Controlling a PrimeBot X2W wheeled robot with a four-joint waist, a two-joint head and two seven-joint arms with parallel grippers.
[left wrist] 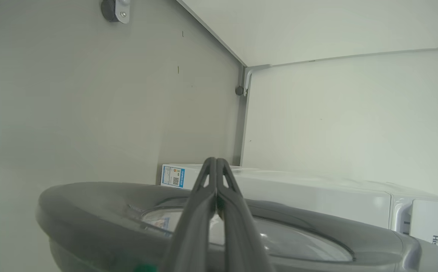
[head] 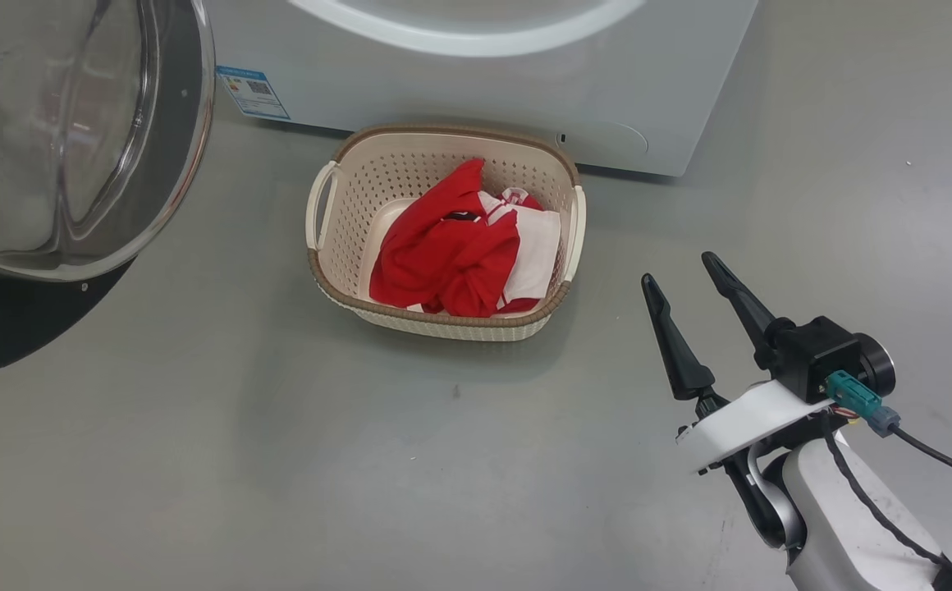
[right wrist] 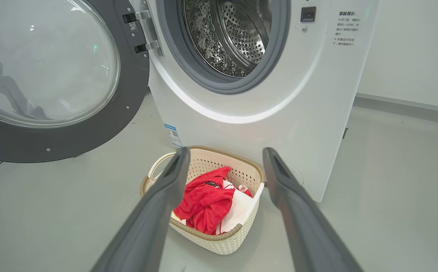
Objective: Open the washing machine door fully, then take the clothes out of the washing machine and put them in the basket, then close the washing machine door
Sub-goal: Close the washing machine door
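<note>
Clothes (head: 451,254) sit in basket (head: 443,135), drum (right wrist: 234,37) seemingly empty; left gripper (left wrist: 216,162), pinched together, must swing door (right wrist: 90,139) closed; right gripper (head: 678,268) gapes.

The washing machine door (right wrist: 49,75) stands wide, drum mouth (right wrist: 226,37) unblocked; the basket (right wrist: 219,238) sits below.

One washing machine (right wrist: 298,113), one washing machine door (right wrist: 53,143), one basket (right wrist: 219,243), one heap of clothes (right wrist: 204,206).
</note>
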